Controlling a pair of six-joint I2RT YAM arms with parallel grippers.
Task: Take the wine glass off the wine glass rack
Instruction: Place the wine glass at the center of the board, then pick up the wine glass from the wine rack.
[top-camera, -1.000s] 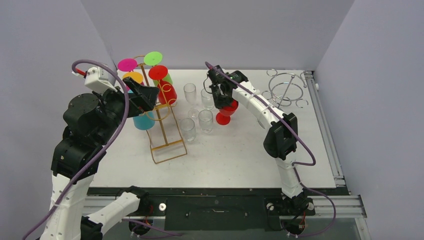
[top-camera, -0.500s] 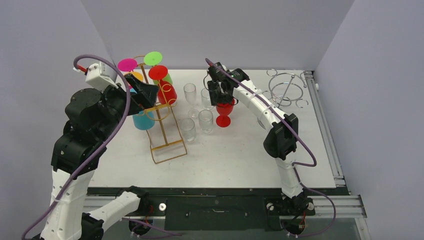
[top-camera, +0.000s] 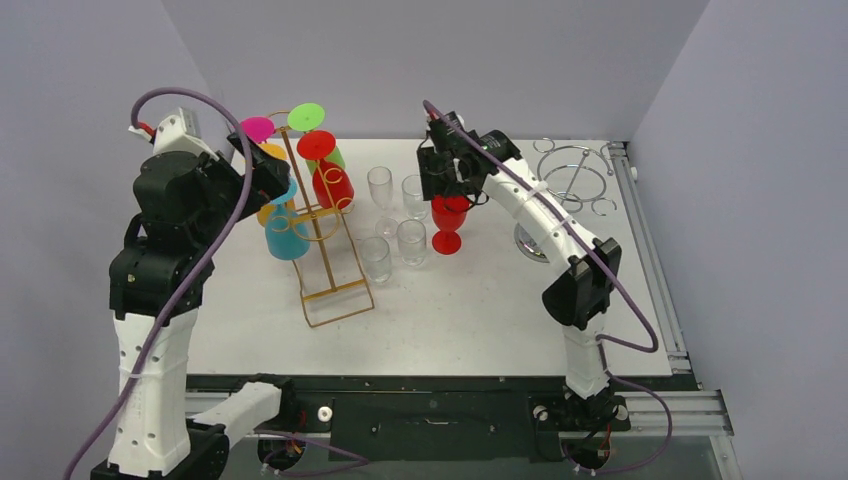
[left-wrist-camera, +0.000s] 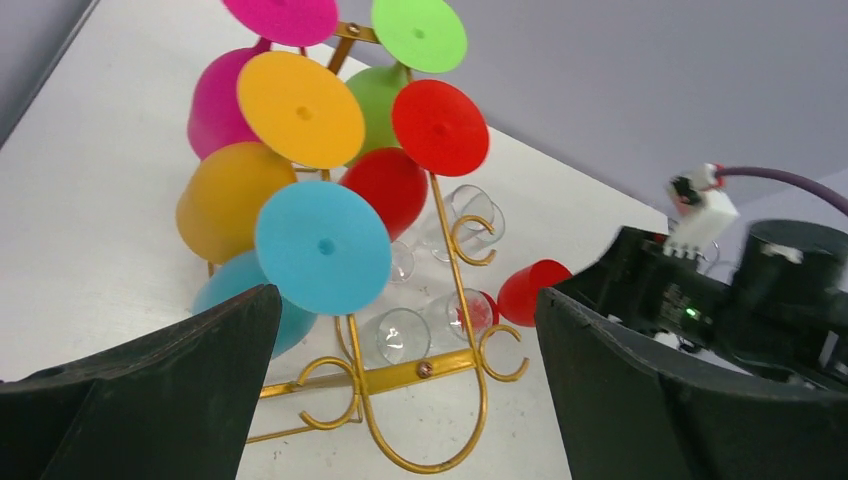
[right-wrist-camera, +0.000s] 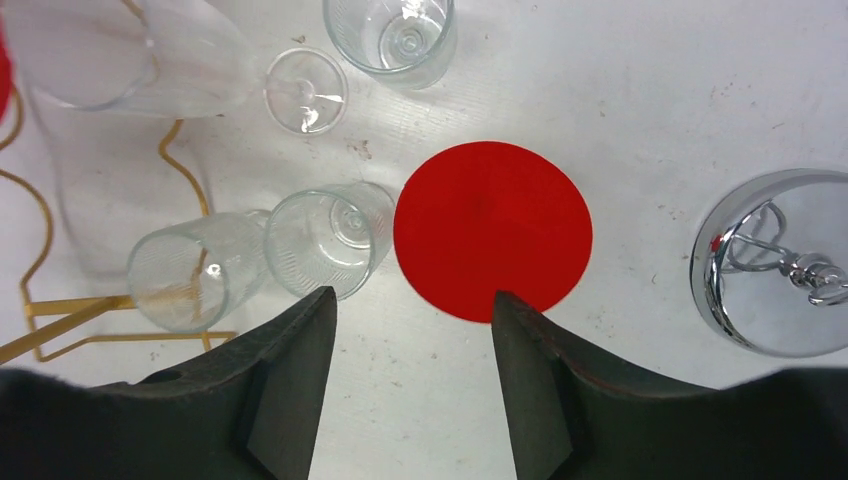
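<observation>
We see our right gripper (right-wrist-camera: 412, 305) parted above the red glass (right-wrist-camera: 490, 240) right of the rack (left-wrist-camera: 425, 369); left gripper (left-wrist-camera: 405, 330) gapes wide before it.

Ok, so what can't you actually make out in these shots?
Red wine glass stem and foot: right wrist view, hidden under its own bowl.
Gold rack base: left wrist view, cut off by the bottom edge and the left jaws.
Chrome stand: right wrist view, cut by the right edge.
</observation>
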